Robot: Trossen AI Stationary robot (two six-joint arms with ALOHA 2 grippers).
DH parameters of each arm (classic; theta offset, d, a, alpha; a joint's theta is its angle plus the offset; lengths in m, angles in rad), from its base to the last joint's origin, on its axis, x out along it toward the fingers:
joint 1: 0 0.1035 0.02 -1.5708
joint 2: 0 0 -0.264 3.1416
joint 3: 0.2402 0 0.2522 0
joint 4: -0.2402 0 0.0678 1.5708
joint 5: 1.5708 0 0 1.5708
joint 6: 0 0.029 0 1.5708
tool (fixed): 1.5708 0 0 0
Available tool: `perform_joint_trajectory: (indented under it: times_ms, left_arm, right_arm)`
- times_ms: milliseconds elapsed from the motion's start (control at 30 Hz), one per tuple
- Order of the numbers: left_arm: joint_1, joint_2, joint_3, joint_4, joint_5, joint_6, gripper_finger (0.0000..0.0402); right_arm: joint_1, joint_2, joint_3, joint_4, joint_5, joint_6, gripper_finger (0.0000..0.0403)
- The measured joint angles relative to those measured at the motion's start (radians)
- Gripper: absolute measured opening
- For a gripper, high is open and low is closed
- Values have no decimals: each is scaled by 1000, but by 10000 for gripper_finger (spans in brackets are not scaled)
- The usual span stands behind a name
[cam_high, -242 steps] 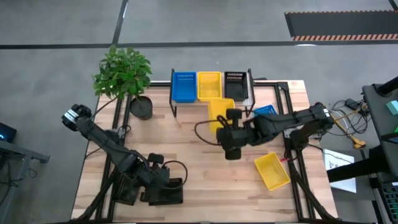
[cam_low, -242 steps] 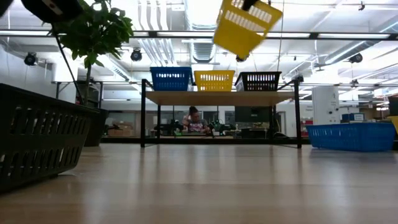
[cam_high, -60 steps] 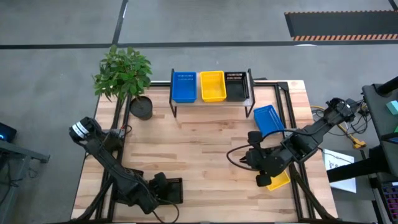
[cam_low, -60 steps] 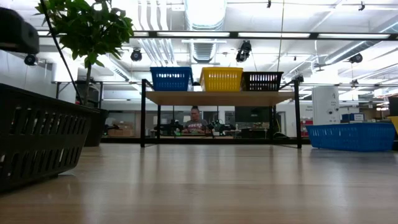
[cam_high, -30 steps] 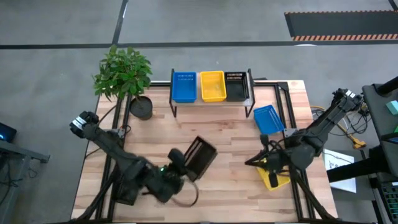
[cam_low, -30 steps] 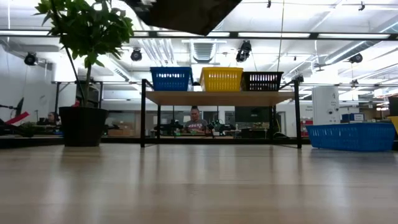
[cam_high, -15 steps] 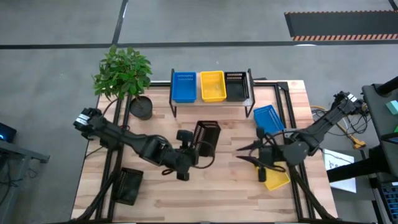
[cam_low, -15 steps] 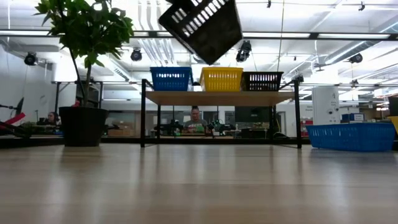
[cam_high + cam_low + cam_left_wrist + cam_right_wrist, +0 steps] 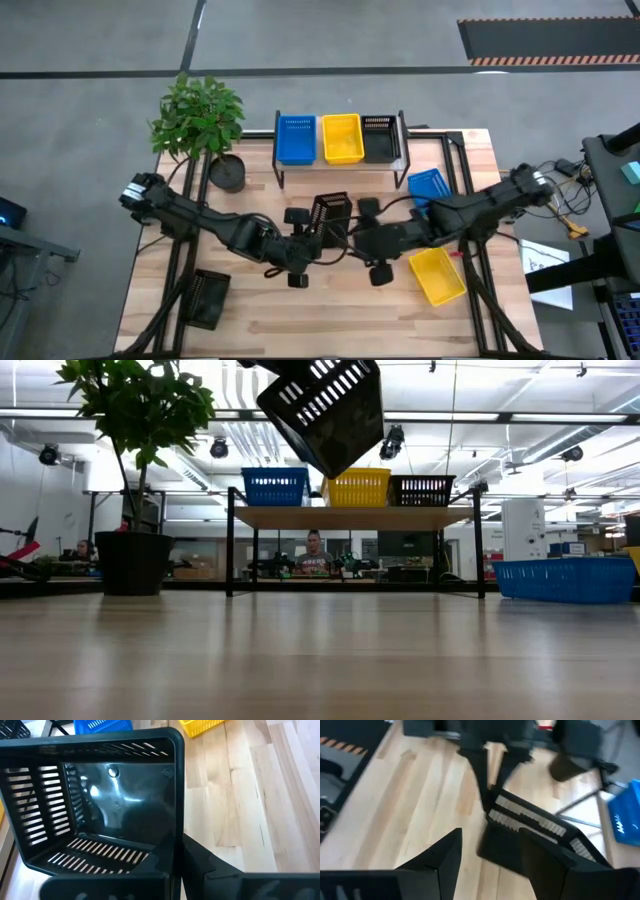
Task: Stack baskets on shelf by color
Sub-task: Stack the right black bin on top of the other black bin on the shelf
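Note:
A black basket (image 9: 331,214) hangs tilted in the air over the table's middle, high in the low view (image 9: 325,408), with my left gripper (image 9: 316,236) shut on it. My right gripper (image 9: 352,234) stands open just right of it, its fingers (image 9: 445,852) pointing at the basket (image 9: 535,837) without touching it. The shelf (image 9: 340,162) at the far edge carries a blue (image 9: 295,139), a yellow (image 9: 341,137) and a black basket (image 9: 378,137). A yellow basket (image 9: 437,275), a blue one (image 9: 430,190) and a black one (image 9: 208,298) lie on the table. My left gripper holds the black basket by one side wall (image 9: 176,827), near a corner of its rim. The wall runs down between the fingers, and one finger (image 9: 202,862) shows on its outer side. The basket is lifted clear of the table, tilted, its open side turned toward the wrist camera.
A potted plant (image 9: 205,125) stands at the table's far left corner. Bare tabletop (image 9: 330,310) lies near the front edge between the black basket at the near left and the yellow basket at the near right.
My left gripper has carried the black basket from the near left to the table's middle, rolling it as it went, and has kept nearly still since. My right gripper has opened, left the yellow basket on the table and swung left toward the black basket.

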Motion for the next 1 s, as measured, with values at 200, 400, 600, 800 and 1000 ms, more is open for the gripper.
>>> perform_joint_trajectory:
  times_ms: [200, 400, 600, 800, 1000]
  left_arm:
    - [0, 0, -2, 1, -1, 1, 0]
    - [3, 0, -2, 15, -5, 10, 0]
    - [4, 0, -2, 15, -6, 33, 0]
    - [4, -3, 4, 49, -5, 61, 0]
    - [4, -5, 3, 94, 3, 97, 0]
  right_arm:
    - [-37, 131, 173, -91, -56, -66, 183]
    - [-47, 237, 295, -188, -54, -69, 183]
    - [-58, 303, 374, -288, -48, -43, 183]
    - [-64, 319, 381, -322, -48, -37, 182]
    - [-75, 320, 377, -340, -52, -33, 170]
